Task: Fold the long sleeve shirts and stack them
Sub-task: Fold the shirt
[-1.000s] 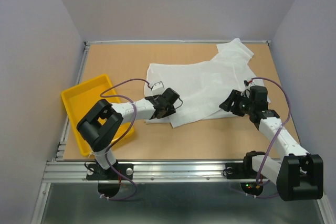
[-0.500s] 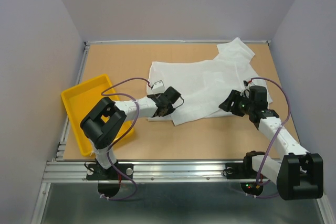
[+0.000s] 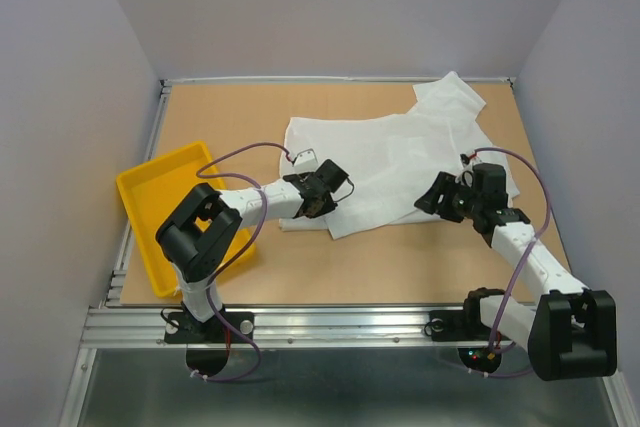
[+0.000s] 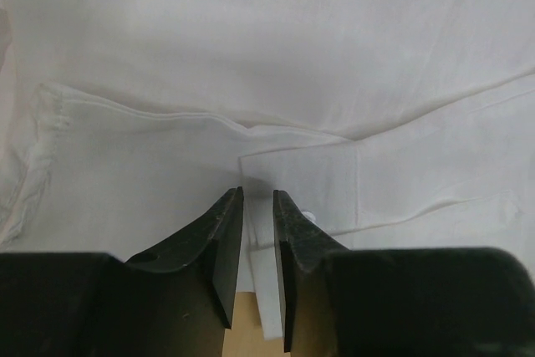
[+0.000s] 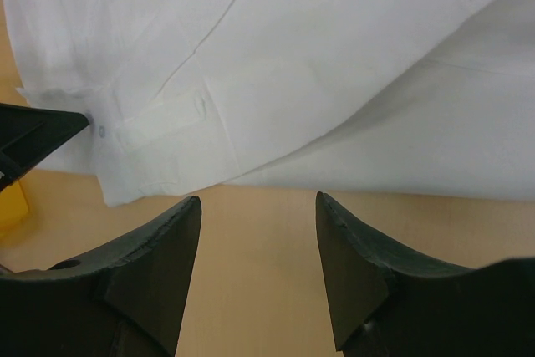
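One long sleeve shirt, white and thin, lies spread flat across the middle and back right of the table. My left gripper sits low at its near-left corner. In the left wrist view its jaws stand a narrow gap apart, with a folded edge of the shirt and a strip of table showing through the gap. My right gripper hovers at the shirt's near-right hem. Seen from the right wrist, its jaws are wide apart over bare table, just short of the shirt.
A yellow tray sits at the left edge of the table, beside the left arm. Raised rails border the table on the left, back and right. Purple cables loop over both arms.
The left gripper has slid a little up and to the right onto the shirt's near-left corner, nudging that edge. Its jaws have narrowed. The right arm has barely moved.
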You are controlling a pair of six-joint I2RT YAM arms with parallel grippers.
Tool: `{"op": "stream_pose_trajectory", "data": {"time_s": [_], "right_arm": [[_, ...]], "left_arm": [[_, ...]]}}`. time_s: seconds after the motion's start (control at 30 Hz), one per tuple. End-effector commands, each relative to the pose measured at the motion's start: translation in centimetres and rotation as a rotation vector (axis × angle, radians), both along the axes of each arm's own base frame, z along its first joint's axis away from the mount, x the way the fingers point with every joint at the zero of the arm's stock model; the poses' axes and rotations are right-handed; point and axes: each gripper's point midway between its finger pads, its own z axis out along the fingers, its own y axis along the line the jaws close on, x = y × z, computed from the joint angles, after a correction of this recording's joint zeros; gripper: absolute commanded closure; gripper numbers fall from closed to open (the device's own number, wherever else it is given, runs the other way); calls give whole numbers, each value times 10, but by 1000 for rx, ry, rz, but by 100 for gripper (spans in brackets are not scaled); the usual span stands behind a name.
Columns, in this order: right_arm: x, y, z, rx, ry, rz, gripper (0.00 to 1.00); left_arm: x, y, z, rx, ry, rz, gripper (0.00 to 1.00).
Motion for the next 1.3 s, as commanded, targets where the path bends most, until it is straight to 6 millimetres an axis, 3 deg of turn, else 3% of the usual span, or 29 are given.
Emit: {"op": "stream_pose_trajectory", "data": {"time_s": [0.0,0.1,0.13,0.23,0.4,0.53,0.63,0.77,0.97,1.27], "right_arm": [[9,19,20,6,-78,92,37],[4,45,23,-28,-108,199,36],[-4,63,24,-44,-119,265,35],[-4,83,26,-133,-164,326,35],[-15,139,34,-233,-233,480,35],[-20,179,21,-366,-261,578,35],[-22,200,11,-428,-269,624,35],[-28,222,0,-484,-274,672,38],[-33,238,-21,-567,-266,698,45],[-23,233,-52,-699,-235,643,53]], "left_arm": [[7,-6,13,-8,-19,-4,66],[7,-4,12,-4,-18,-2,64],[6,-4,14,-7,-22,-3,62],[5,2,16,-4,-33,8,59],[8,30,24,-3,-56,52,55],[8,50,29,-6,-68,72,55],[5,69,22,-13,-53,104,55],[-4,86,7,-14,-27,116,56],[-14,96,-10,-25,10,125,59],[-25,105,-23,-21,32,123,59]]}}
